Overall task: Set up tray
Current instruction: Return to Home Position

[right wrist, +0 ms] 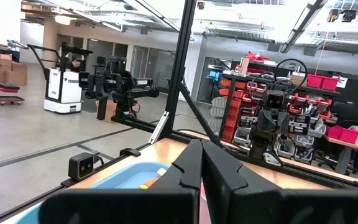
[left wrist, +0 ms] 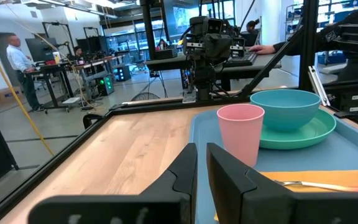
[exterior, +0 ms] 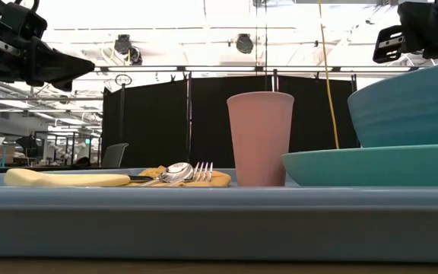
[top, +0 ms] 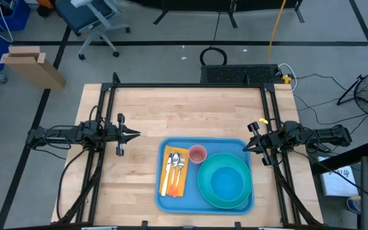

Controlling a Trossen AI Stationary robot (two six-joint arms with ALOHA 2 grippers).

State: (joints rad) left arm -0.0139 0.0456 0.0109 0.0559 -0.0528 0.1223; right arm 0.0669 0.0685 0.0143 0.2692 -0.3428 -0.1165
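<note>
light-blue flat plastic tray with rounded corners [top: 159,191] lies on the wooden desk [top: 171,108] between my left tool [top: 133,135] and my right tool [top: 246,148], closer to the latter. both are empty, with fingers pressed together. if my right tool swings low heading home, it could clip the rim.

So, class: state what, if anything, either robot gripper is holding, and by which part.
Nothing is held. The left gripper and right gripper are both shut and empty, one at each side of the large light-blue plastic tray.
</note>
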